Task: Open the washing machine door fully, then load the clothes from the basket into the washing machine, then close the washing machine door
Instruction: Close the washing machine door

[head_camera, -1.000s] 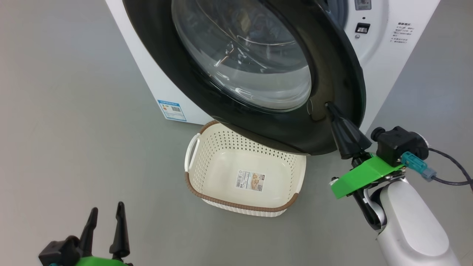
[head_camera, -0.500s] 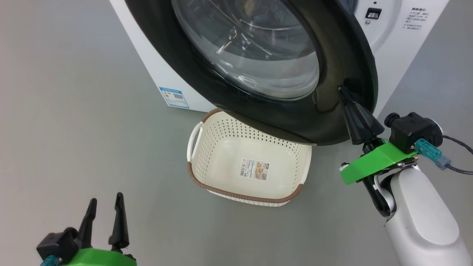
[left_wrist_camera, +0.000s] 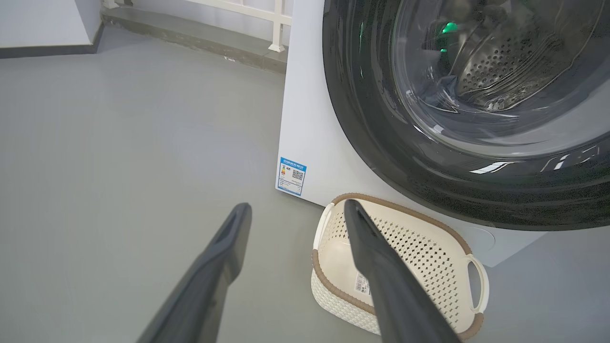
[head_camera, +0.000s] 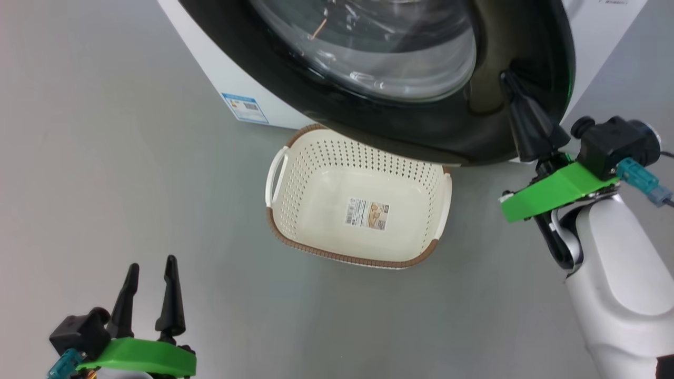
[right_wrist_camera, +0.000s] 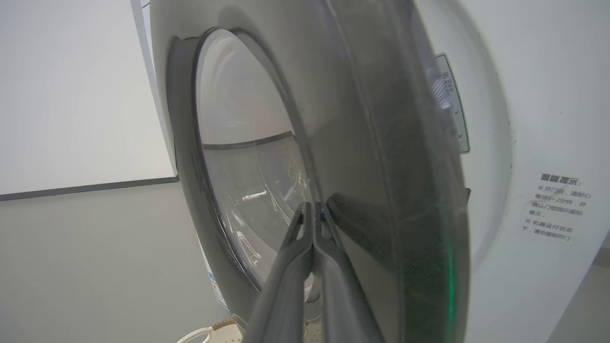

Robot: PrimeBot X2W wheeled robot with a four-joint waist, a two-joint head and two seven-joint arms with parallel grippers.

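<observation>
The washing machine door (head_camera: 368, 123), glossy black with a bulging glass window, stands partly open in front of the white washing machine (head_camera: 210, 63). My right gripper (head_camera: 508, 79) is shut, and its tips touch the door's outer rim at the right; in the right wrist view the gripper (right_wrist_camera: 312, 207) meets the door (right_wrist_camera: 371, 166) beside the glass. The basket (head_camera: 347, 258) sits on the floor below the door and holds nothing but its label. My left gripper (head_camera: 151, 265) hangs open at the lower left, away from the basket (left_wrist_camera: 429, 247). The clothes are out of view.
Grey floor spreads to the left of and in front of the machine. A blue energy sticker (head_camera: 243, 108) marks its lower front corner. A low ledge (left_wrist_camera: 190, 38) runs along the far wall in the left wrist view. My white right forearm (head_camera: 616, 295) rises at the lower right.
The door has swung closer to the machine front, with my shut right gripper moving forward against it. The head camera has shifted as well. My left gripper stays open in place.
</observation>
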